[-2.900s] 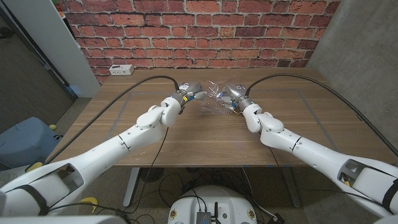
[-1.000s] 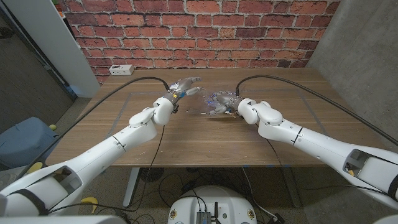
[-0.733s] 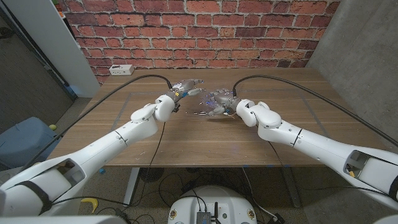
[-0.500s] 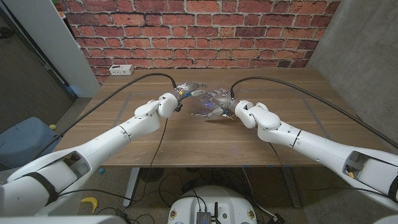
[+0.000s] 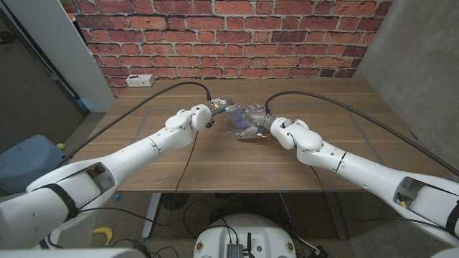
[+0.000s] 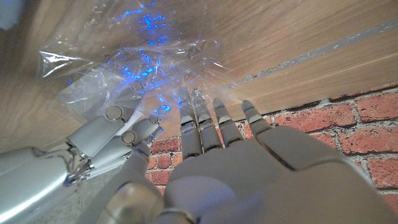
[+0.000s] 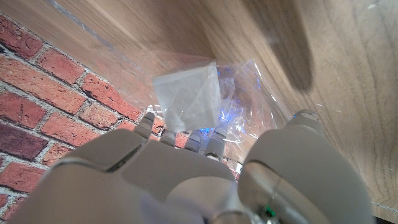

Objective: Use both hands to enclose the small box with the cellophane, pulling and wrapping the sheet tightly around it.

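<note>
The small box [image 7: 188, 96] sits mid-bench under crinkled cellophane [image 6: 134, 65]. The right hand [image 5: 252, 120] is against the sheet near the box, fingers extended. The left hand [image 5: 221, 109] reaches in, fingers [image 6: 214, 121] extended, touching the sheet's edge on the wooden bench [image 5: 237, 161].

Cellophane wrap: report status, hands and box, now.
Both hands at the sheet mid-table: left hand fingers on the cellophane, right hand against it. Small box under the film, not fully wrapped. Nothing in the way.

White power strip [image 5: 140, 80], brick wall [image 5: 237, 36]
</note>
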### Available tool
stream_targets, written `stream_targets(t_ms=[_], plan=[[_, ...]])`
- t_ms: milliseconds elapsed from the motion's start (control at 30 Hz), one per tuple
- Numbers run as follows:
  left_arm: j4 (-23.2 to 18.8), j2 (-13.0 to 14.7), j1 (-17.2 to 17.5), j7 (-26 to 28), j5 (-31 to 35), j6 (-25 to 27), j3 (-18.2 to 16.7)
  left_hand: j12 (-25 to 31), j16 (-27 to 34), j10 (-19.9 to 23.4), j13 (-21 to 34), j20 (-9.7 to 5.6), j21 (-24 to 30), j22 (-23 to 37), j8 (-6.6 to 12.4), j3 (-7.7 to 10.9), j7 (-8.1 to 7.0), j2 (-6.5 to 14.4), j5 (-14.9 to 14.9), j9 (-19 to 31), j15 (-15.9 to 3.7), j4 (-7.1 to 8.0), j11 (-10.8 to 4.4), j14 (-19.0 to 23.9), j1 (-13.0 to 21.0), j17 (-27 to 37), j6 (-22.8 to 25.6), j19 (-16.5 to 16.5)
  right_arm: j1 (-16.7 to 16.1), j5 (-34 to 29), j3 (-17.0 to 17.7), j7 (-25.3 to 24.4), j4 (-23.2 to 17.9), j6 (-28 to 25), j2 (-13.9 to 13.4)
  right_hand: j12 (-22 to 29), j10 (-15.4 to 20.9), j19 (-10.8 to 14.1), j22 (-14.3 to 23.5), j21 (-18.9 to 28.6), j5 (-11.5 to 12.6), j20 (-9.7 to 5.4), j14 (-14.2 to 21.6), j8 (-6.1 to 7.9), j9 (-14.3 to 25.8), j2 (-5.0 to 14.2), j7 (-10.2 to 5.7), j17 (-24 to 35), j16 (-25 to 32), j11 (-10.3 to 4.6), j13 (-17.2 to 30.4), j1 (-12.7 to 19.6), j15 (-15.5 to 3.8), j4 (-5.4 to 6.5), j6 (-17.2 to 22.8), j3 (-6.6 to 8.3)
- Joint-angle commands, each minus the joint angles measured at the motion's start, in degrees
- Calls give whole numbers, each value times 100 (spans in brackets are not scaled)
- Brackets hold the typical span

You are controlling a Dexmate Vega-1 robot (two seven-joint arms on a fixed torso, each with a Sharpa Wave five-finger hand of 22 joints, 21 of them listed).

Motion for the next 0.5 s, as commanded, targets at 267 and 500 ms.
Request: stream_targets(t_ms=[267, 500], plan=[[3, -91, -274, -704, 1064, 474, 844, -188, -179, -185, 10, -47, -52, 33, -205, 175, -112, 615, 33, 25, -153, 509, 30, -120, -48, 31, -193, -15, 20, 534, 420, 573, -49, -431, 112, -95, -315, 165, 5, 41, 46, -8, 11, -209, 13, -73, 223, -16, 34, 375, 10, -5, 61, 10, -828, -191], [-57, 49, -59, -351, 886, 153, 600, -404, -264, -558, 6, -119, -120, 33, -399, 353, -240, 686, 25, 22, -140, 781, -2, -378, 31, 10, -719, -66, 267, 601, 369, 1391, -344, -1041, 1, -86, -422, 859, 1, 200, 43, -59, 152, -180, 24, -175, 492, -63, 66, 454, 18, 221, 50, -104, -1617, -317]])
